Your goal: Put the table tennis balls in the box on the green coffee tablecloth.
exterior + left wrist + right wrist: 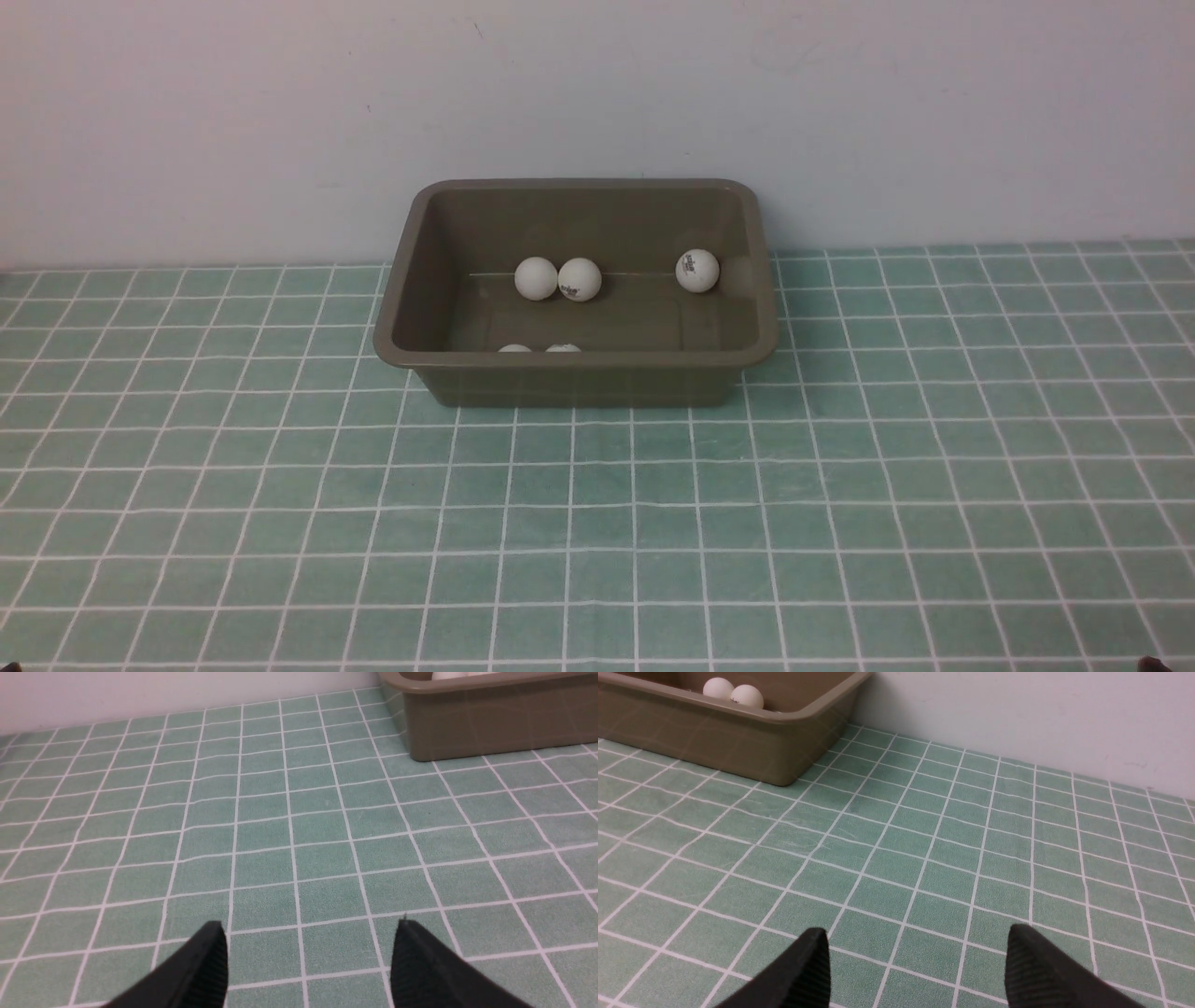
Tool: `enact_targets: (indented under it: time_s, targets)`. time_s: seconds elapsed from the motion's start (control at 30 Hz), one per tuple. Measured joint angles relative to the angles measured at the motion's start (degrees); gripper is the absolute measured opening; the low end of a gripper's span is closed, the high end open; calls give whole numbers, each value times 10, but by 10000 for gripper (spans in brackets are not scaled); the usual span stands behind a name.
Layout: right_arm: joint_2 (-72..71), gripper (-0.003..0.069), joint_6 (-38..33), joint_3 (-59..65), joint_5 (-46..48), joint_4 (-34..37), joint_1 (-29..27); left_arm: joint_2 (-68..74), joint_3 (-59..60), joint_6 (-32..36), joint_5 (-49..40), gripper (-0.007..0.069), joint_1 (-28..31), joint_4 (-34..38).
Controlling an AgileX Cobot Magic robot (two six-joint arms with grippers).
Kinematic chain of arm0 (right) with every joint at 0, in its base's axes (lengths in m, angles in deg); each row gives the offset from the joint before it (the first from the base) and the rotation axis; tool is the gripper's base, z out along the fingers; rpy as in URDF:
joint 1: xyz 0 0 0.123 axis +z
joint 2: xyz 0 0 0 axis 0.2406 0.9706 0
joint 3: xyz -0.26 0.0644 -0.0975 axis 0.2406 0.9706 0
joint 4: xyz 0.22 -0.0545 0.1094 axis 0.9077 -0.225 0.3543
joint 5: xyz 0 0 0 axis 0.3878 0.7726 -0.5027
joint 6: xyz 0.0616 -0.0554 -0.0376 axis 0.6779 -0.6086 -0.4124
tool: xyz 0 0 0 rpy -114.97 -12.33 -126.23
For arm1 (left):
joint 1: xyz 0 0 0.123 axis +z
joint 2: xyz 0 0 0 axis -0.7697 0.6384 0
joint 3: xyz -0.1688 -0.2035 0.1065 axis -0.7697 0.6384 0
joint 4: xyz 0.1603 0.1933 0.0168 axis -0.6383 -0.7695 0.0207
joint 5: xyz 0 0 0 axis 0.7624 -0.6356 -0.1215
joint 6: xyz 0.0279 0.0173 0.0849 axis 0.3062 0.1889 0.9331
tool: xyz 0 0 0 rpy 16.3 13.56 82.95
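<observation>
Down at the left gripper (310, 952), the two black ribbed fingers (205, 966) stand apart with nothing between them but bare cloth, and only their tips show, the rest cut off by the frame. The right gripper (917, 956) is the same: its fingers (803, 970) spread wide, empty, hovering over the green coffee tablecloth (653, 523). Neither arm appears in the front view, save for a dark speck at each bottom corner that is too small to make out. Outward from the left gripper, the mint squares run to the near corner of the box (490, 728), where a sliver of white peeks over the rim, too cropped to say how many balls it is. From the right wrist, the box's other near corner (714, 732) shows, with two balls (733, 693) touching each other inside. The front view gives the fullest account: the box (579, 378) sits on the cloth at its far edge, close to the pale wall (597, 93), midway between the cloth's left and right sides. Inside it lie the table tennis balls (557, 278): a touching pair toward the far wall, a single ball (697, 271) with a dark logo near the far right corner, and two more (540, 348) almost wholly hidden behind the near rim, only their tops visible. No ball is seen on the cloth outside the box.
</observation>
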Motion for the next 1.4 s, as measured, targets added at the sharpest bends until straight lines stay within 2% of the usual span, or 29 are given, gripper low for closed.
enact_targets:
  time_s: [1.4]
  targets:
    - [0,461,0,0,1,0,0,0,0,27,2,426,0,13]
